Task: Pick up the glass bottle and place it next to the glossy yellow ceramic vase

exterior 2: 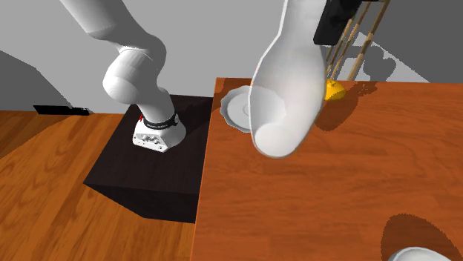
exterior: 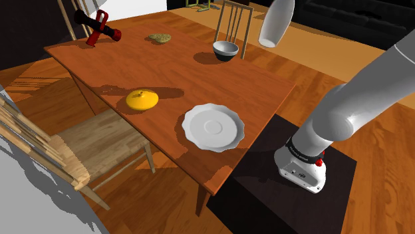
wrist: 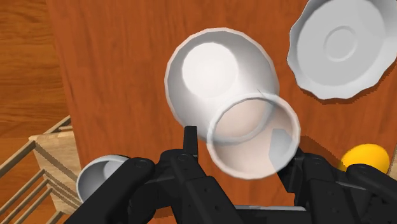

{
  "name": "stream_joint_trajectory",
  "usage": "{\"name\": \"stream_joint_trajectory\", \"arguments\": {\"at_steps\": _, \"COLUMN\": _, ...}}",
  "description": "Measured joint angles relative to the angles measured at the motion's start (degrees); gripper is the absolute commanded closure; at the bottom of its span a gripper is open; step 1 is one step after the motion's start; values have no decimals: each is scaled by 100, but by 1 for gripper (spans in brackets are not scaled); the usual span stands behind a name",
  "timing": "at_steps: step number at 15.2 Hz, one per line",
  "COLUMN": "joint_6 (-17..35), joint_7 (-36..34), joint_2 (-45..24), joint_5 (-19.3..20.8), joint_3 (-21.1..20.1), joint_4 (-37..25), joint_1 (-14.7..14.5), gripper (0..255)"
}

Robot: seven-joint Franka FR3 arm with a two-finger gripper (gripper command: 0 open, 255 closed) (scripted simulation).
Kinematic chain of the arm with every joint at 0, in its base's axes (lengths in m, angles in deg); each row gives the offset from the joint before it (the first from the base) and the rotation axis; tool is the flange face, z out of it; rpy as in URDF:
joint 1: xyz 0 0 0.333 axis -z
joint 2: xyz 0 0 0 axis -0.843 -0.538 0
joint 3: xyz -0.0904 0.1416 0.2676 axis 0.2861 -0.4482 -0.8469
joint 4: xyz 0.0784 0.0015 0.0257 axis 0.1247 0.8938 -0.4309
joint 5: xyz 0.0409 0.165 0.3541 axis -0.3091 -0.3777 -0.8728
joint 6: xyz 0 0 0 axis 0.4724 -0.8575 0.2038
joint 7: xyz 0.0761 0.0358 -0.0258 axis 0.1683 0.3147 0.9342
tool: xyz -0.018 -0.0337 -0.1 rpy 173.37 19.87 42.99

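The bottle (exterior: pixel 276 23), drawn white and partly see-through, hangs in the air high above the far end of the wooden table (exterior: pixel 166 66). In the second exterior view the bottle (exterior 2: pixel 286 81) looms large, with the black gripper (exterior 2: pixel 337 18) at its upper end. My gripper (wrist: pixel 248 159) is shut on the bottle (wrist: pixel 216 76), whose wide base points down at the table. The yellow vase (exterior: pixel 141 100) sits low and round near the table's edge by the chair; it also appears as the vase (exterior 2: pixel 332 90) behind the bottle and the vase (wrist: pixel 364 156) beside one finger.
A white scalloped plate (exterior: pixel 213 126) lies near the stand-side corner, close to the vase. A bowl (exterior: pixel 225 50) stands at the far end below the bottle. A red and black object (exterior: pixel 96 26) and a small greenish-brown lump (exterior: pixel 159 38) lie farther off. A wooden chair (exterior: pixel 73 143) adjoins the table.
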Motion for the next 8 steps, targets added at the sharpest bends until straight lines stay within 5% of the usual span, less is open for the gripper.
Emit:
{"name": "stream_joint_trajectory", "arguments": {"at_steps": 4, "joint_6": -343, "joint_7": 76, "joint_2": -233, "joint_5": -84, "joint_3": 57, "joint_4": -558, "joint_1": 2, "gripper": 255}}
{"name": "stream_joint_trajectory", "arguments": {"at_steps": 8, "joint_6": -132, "joint_7": -341, "joint_2": -220, "joint_5": -132, "joint_3": -191, "joint_4": -317, "joint_1": -147, "gripper": 255}}
